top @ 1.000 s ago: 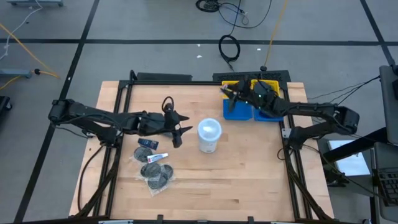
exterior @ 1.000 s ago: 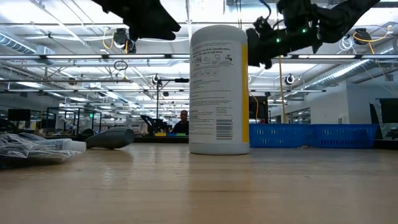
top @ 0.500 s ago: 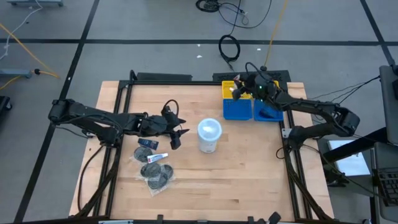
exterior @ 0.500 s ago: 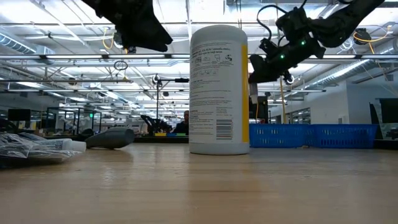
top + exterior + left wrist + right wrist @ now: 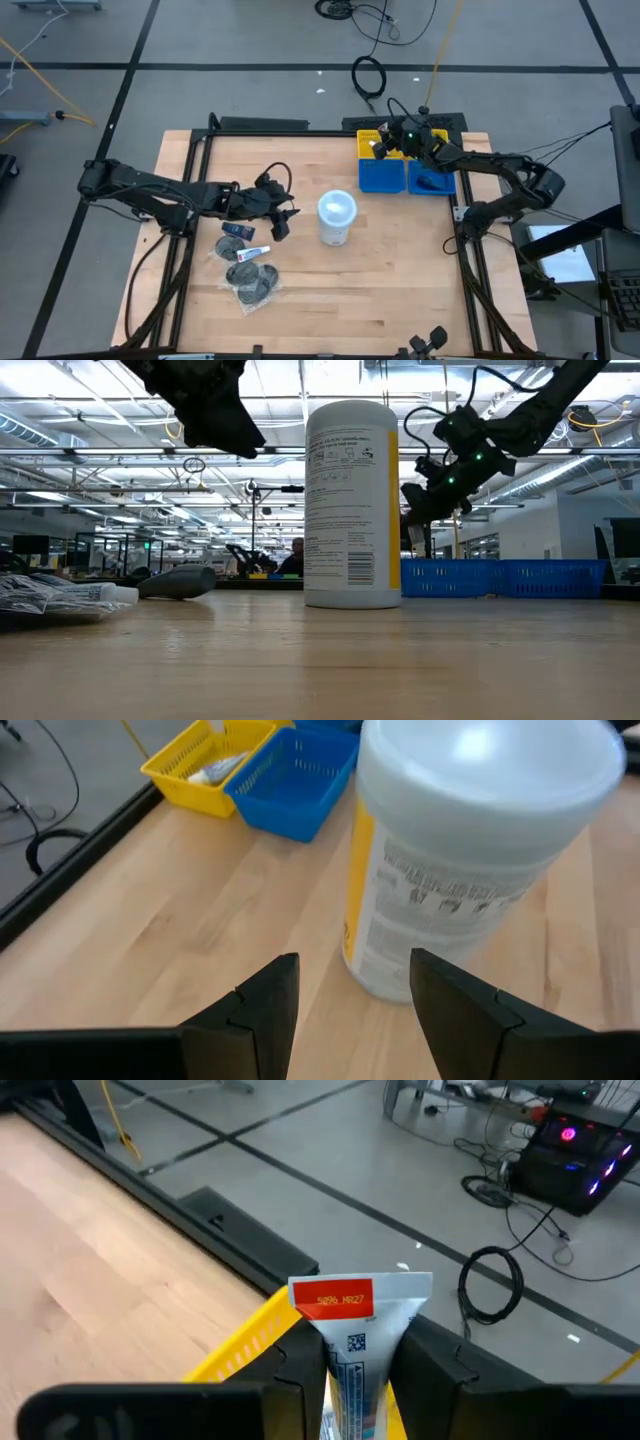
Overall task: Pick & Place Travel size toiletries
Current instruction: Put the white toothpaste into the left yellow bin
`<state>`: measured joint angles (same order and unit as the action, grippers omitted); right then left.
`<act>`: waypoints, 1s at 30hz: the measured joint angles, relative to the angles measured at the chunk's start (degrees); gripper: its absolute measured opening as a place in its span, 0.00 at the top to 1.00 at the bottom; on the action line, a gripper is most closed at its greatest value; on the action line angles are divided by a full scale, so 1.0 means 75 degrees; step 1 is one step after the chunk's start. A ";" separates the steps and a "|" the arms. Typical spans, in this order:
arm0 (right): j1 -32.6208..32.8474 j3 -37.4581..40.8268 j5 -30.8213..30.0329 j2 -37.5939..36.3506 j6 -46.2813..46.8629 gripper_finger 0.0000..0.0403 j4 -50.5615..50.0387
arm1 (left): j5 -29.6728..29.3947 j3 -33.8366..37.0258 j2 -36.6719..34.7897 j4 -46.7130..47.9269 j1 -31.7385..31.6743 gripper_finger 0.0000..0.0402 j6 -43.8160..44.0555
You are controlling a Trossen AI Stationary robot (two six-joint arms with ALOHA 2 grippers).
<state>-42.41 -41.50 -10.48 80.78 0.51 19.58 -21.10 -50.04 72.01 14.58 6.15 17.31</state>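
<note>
Though hidden from above, right pincer (image 5: 353, 1365) grips tube (image 5: 356, 1330); left pincer (image 5: 348, 1000) open.

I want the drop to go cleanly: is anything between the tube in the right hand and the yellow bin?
Nothing visible. The right hand is shut on the white tube, right above the yellow bin at the table's far edge. The white tub stands apart, mid-table.
</note>
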 joint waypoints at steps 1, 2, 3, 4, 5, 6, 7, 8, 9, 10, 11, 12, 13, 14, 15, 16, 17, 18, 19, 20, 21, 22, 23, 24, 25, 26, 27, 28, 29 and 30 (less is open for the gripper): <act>0.0000 0.0000 -0.0002 0.0069 -0.0042 0.79 0.0024 | -0.0003 0.0000 0.0000 0.0072 0.0000 0.54 0.0047; 0.0000 0.0000 0.0000 0.0128 -0.0075 0.79 0.0034 | -0.0003 0.0000 0.0000 0.0117 0.0000 0.54 0.0106; 0.0000 0.0000 0.0000 0.0191 -0.0099 0.79 0.0034 | 0.0000 0.0000 0.0000 0.0155 0.0000 0.54 0.0150; 0.0000 0.0000 0.0000 0.0246 -0.0114 0.79 0.0034 | 0.0000 0.0000 0.0000 0.0193 0.0000 0.54 0.0169; 0.0000 0.0000 0.0003 0.0299 -0.0116 0.79 0.0034 | 0.0000 0.0000 0.0000 0.0243 0.0000 0.54 0.0177; 0.0000 0.0000 0.0002 0.0351 -0.0126 0.79 0.0037 | -0.0001 0.0001 0.0000 0.0288 0.0000 0.54 0.0203; 0.0000 0.0000 0.0001 0.0391 -0.0128 0.79 0.0033 | -0.0003 0.0003 0.0000 0.0333 -0.0001 0.54 0.0248; -0.0002 0.0000 0.0001 0.0417 -0.0130 0.79 0.0025 | -0.0007 0.0000 0.0000 0.0374 -0.0004 0.54 0.0297; -0.0003 0.0000 0.0001 0.0440 -0.0139 0.79 0.0036 | -0.0044 0.0000 0.0001 0.0420 -0.0009 0.54 0.0319; -0.0003 0.0000 0.0003 0.0451 -0.0151 0.79 0.0045 | -0.0134 0.0001 0.0002 0.0477 -0.0009 0.54 0.0338; -0.0003 0.0000 0.0000 0.0453 -0.0155 0.79 0.0033 | -0.0227 0.0000 0.0003 0.0537 -0.0009 0.54 0.0372; -0.0003 0.0000 0.0000 0.0453 -0.0158 0.79 0.0035 | -0.0325 0.0000 0.0000 0.0606 -0.0009 0.54 0.0426; -0.0003 0.0000 0.0000 0.0453 -0.0158 0.79 0.0043 | -0.0427 0.0001 0.0003 0.0696 -0.0009 0.54 0.0506; -0.0003 0.0000 0.0000 0.0450 -0.0160 0.79 0.0040 | -0.0529 0.0002 0.0003 0.0798 -0.0009 0.54 0.0581; -0.0003 0.0000 0.0001 0.0450 -0.0160 0.79 0.0040 | -0.0630 0.0000 0.0003 0.0882 -0.0009 0.54 0.0614; -0.0003 0.0000 0.0001 0.0450 -0.0160 0.79 0.0037 | -0.0701 0.0000 0.0003 0.0970 -0.0009 0.54 0.0658; -0.0003 0.0000 0.0001 0.0450 -0.0164 0.79 0.0039 | -0.0758 0.0001 0.0003 0.1038 -0.0009 0.54 0.0696; -0.0003 0.0000 0.0001 0.0450 -0.0188 0.79 0.0040 | -0.0788 0.0000 0.0003 0.1097 -0.0009 0.54 0.0755; -0.0003 0.0000 0.0003 0.0450 -0.0217 0.79 0.0039 | -0.0799 0.0001 0.0003 0.1153 -0.0009 0.54 0.0798; -0.0004 0.0000 0.0003 0.0450 -0.0236 0.78 0.0037 | -0.0799 0.0000 0.0003 0.1214 -0.0009 0.54 0.0856; -0.0005 0.0000 0.0003 0.0450 -0.0245 0.78 0.0037 | -0.0801 0.0000 0.0003 0.1260 -0.0009 0.54 0.0913; -0.0003 0.0000 0.0003 0.0450 -0.0248 0.78 0.0040 | -0.0804 0.0000 0.0003 0.1302 -0.0009 0.54 0.0943; -0.0003 0.0000 0.0003 0.0450 -0.0265 0.78 0.0037 | -0.0803 0.0000 0.0003 0.1336 -0.0009 0.54 0.0966; -0.0003 0.0000 0.0011 0.0450 -0.0318 0.77 0.0037 | -0.0804 0.0000 0.0003 0.1355 -0.0009 0.54 0.0966; -0.0001 0.0000 0.0020 0.0450 -0.0350 0.76 0.0036 | -0.0801 0.0000 0.0003 0.1361 -0.0009 0.54 0.0966; 0.0000 0.0000 0.0021 0.0450 -0.0370 0.74 0.0036 | -0.0804 0.0000 0.0003 0.1357 -0.0009 0.54 0.0966; 0.0000 0.0000 0.0023 0.0450 -0.0369 0.72 0.0037 | -0.0804 0.0000 0.0003 0.1357 -0.0009 0.54 0.0966; 0.0000 0.0000 0.0023 0.0450 -0.0361 0.70 0.0037 | -0.0802 0.0000 0.0003 0.1357 -0.0009 0.54 0.0966; 0.0000 0.0000 0.0023 0.0450 -0.0338 0.68 0.0035 | -0.0804 0.0000 0.0003 0.1357 -0.0009 0.54 0.0966; 0.0000 0.0000 0.0023 0.0450 -0.0314 0.66 0.0037 | -0.0804 0.0000 0.0003 0.1357 -0.0009 0.54 0.0966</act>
<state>-42.41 -41.50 -10.31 84.16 -1.84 19.86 -27.14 -50.04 72.03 24.75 6.09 24.56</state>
